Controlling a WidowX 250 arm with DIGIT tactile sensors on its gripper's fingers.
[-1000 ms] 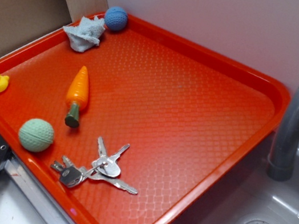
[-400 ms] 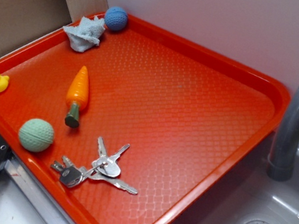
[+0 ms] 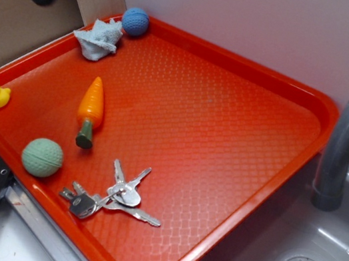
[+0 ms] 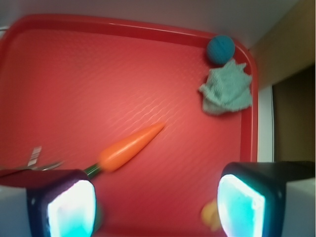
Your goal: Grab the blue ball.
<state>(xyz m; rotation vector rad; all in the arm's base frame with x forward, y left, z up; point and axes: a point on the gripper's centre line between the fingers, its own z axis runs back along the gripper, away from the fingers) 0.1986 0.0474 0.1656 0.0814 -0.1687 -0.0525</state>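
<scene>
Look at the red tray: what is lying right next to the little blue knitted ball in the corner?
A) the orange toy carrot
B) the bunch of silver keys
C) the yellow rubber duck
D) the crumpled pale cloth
D: the crumpled pale cloth sits right beside the little blue knitted ball in the far corner of the red tray, while the other toys lie farther off.

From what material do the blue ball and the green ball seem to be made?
The blue ball looks like yarn, knitted or crocheted: matte, with a fine stitch texture. The green ball looks like soft rubber or foam, though that is uncertain: pale and matte, its surface covered in small dimples like a golf ball.
</scene>
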